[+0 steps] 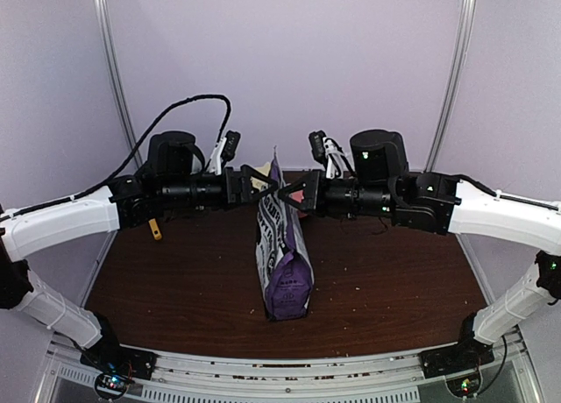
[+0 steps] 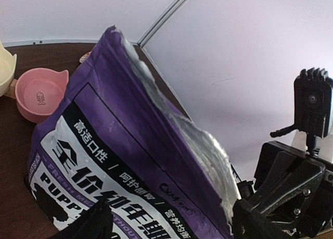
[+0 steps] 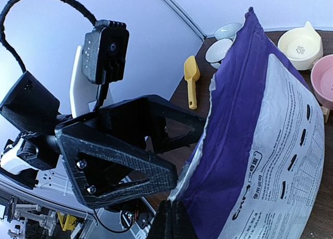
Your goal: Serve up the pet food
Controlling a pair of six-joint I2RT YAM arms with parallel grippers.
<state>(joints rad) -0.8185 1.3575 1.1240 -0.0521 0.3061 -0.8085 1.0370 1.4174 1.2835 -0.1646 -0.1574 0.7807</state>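
Note:
A tall purple pet food bag [image 1: 282, 254] stands upright mid-table, its torn top showing a silver lining [image 2: 208, 150]. The pet food itself is hidden inside. My right gripper [image 3: 179, 218] is shut on the bag's torn top edge, reaching in from the right [image 1: 291, 197]. Facing it from the left, my left gripper [image 1: 265, 186] stands open. Its jaws are spread wide at the bag's upper edge [image 3: 190, 153], and one fingertip [image 3: 174, 181] is right against the torn rim. In the left wrist view the printed face of the bag [image 2: 119, 166] fills the space between its fingers.
A yellow scoop [image 3: 191, 80] lies on the brown table left of the bag [image 1: 155, 229]. Behind the bag stand a pink bowl [image 2: 39, 93], a cream bowl [image 3: 300, 47] and two small white bowls [image 3: 218, 49]. Small specks dot the table [image 1: 377, 272].

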